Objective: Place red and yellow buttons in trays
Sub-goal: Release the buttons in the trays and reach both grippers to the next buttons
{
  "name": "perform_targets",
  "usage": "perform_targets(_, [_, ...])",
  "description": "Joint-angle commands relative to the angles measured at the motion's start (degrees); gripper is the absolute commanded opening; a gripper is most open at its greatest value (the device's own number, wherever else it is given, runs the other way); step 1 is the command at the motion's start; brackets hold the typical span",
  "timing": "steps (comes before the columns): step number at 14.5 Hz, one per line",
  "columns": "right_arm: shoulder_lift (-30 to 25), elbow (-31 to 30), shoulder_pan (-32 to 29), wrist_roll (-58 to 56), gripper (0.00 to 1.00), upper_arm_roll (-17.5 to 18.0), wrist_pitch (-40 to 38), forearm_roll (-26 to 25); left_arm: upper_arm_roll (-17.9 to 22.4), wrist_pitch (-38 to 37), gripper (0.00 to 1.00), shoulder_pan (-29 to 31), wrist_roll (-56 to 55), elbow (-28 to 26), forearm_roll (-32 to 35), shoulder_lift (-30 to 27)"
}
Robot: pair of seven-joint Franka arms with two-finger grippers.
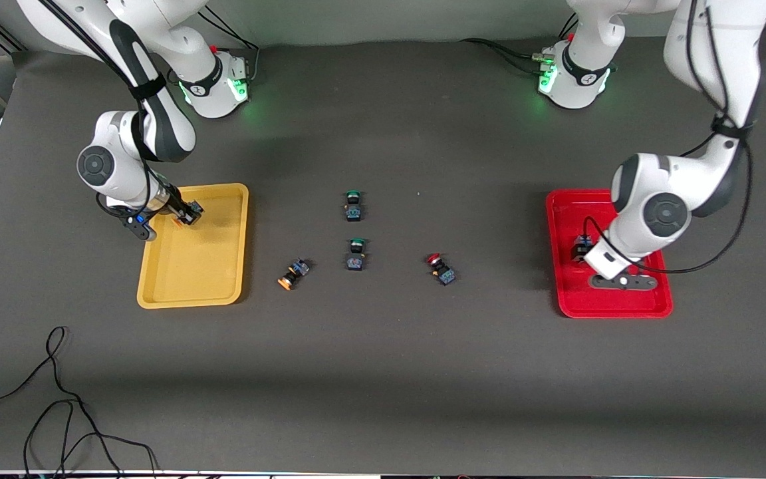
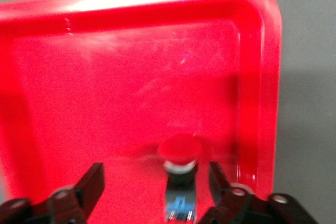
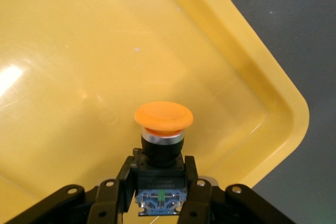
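Observation:
My right gripper (image 1: 190, 213) (image 3: 159, 182) is shut on an orange-yellow-capped button (image 3: 163, 116), held just over the yellow tray (image 1: 190, 279) (image 3: 79, 51) near its corner nearest the right arm's base. My left gripper (image 1: 586, 253) (image 2: 155, 182) is open over the red tray (image 1: 616, 303) (image 2: 262, 77). A red-capped button (image 1: 581, 247) (image 2: 178, 153) lies in the tray between its spread fingers, close to one finger and touching neither. On the table lie a second yellow button (image 1: 293, 273) and a second red button (image 1: 441, 268).
Two green-capped buttons (image 1: 354, 205) (image 1: 356, 254) lie mid-table between the trays, one nearer the front camera than the other. A black cable (image 1: 57, 399) loops on the table near the front edge, toward the right arm's end.

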Motion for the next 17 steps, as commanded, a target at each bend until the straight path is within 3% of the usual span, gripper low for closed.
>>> perform_targets(1, [1.56,0.55,0.65,-0.89,0.24,-0.11,1.47,1.48,-1.15,-13.81,1.00,-0.03,0.38,6.83,-0.77,-5.10])
perform_targets(4, [2.09,0.46,1.80,-0.89,0.32,-0.20,2.18,2.11,-1.15,-21.23,1.00,-3.09,-2.76,14.66,-7.79,-4.58])
perform_targets(5, [2.18,0.55,1.80,-0.89,0.48,-0.11,2.27,2.11,-1.15,-20.89,1.00,-4.76,-7.57,15.64,-8.06,-4.49])
perform_targets(6, [2.35,0.55,1.80,-0.89,0.79,-0.11,2.27,2.19,-1.15,-20.28,1.00,-7.39,-13.02,16.86,-8.33,-4.05])
perform_targets(7, [2.35,0.55,1.80,-0.89,0.99,-0.11,2.27,2.80,-1.15,-20.36,1.00,-9.94,-17.77,18.88,-8.33,-2.57])
perform_targets(10, [1.66,0.72,1.97,-1.15,1.00,-0.11,1.48,3.95,-1.15,-20.01,1.00,-17.76,-28.16,25.38,-8.42,3.04])
perform_targets(12, [-2.19,1.68,2.15,-1.07,1.00,-0.11,-2.71,3.95,-1.15,-18.79,1.00,-21.72,-36.50,31.61,-8.33,9.71])
perform_targets(14, [-4.49,6.67,2.23,-0.37,1.00,-0.02,-10.09,3.95,-1.15,-14.15,1.00,-24.02,-44.85,34.45,-8.33,14.74])
perform_targets(17, [-4.15,16.43,2.93,-0.01,1.00,0.15,-18.98,4.04,-1.15,-6.58,1.00,-25.17,-52.17,34.02,-8.07,20.10])
